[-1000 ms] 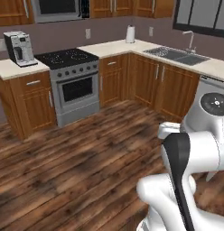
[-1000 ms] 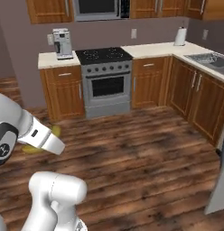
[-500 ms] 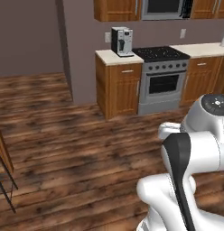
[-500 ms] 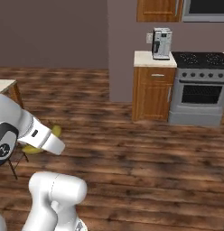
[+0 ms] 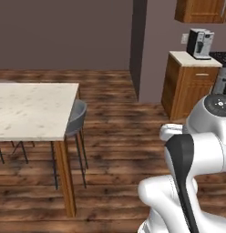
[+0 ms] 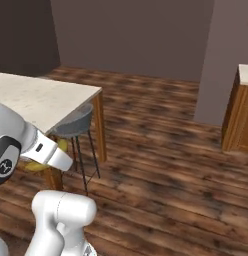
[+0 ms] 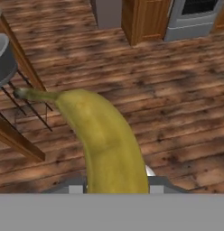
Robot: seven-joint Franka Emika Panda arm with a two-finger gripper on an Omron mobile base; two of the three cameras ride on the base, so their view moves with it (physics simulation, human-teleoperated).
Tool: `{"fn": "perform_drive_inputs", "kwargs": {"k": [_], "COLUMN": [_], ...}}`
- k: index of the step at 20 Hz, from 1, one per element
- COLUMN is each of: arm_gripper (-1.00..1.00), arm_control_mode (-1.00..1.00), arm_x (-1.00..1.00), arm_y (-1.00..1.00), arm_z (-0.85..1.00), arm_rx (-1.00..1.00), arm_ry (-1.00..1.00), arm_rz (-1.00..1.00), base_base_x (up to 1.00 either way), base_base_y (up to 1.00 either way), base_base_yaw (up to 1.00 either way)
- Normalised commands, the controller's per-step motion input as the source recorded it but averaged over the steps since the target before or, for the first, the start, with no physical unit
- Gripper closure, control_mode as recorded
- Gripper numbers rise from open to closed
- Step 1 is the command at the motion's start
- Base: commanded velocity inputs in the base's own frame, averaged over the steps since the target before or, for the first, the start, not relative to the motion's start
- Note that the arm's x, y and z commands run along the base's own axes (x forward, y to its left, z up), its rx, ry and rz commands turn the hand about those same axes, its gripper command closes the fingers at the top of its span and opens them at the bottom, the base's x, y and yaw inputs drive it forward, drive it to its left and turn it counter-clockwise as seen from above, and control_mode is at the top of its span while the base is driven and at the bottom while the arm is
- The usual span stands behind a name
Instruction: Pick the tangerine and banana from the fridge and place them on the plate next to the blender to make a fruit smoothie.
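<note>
One fruit, the banana (image 7: 107, 140), sits clamped in your jaws; plate and blender aren't in sight, so delivery remains.

**No readable text**

No words, labels, brands, numbers or signs legible in any view. Coffee machine (image 5: 199, 43) on the counter at approx 2 o'clock in left base view: front too small and blurred to read any marking.

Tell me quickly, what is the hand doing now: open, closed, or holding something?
Hand: closed, holding the banana.
</note>
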Motion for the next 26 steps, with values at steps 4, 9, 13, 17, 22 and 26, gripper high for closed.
{"fn": "perform_drive_inputs", "kwargs": {"k": [4,9,13,17,22,26], "arm_gripper": [1.0,1.0,1.0,1.0,1.0,1.0], "arm_control_mode": [1.0,1.0,1.0,1.0,1.0,1.0], "arm_x": [0.0,0.0,0.0,0.0,0.0,0.0], "arm_y": [0.0,0.0,0.0,0.0,0.0,0.0], "arm_z": [0.0,0.0,0.0,0.0,0.0,0.0], "arm_rx": [0.0,0.0,0.0,0.0,0.0,0.0], "arm_ry": [0.0,0.0,0.0,0.0,0.0,0.0], "arm_rz": [0.0,0.0,0.0,0.0,0.0,0.0], "base_base_x": [0.64,0.81,0.55,0.26,0.1,0.22], "base_base_y": [1.0,1.0,1.0,1.0,1.0,1.0], "base_base_yaw": [0.2,0.05,0.0,0.0,0.0,0.0]}}
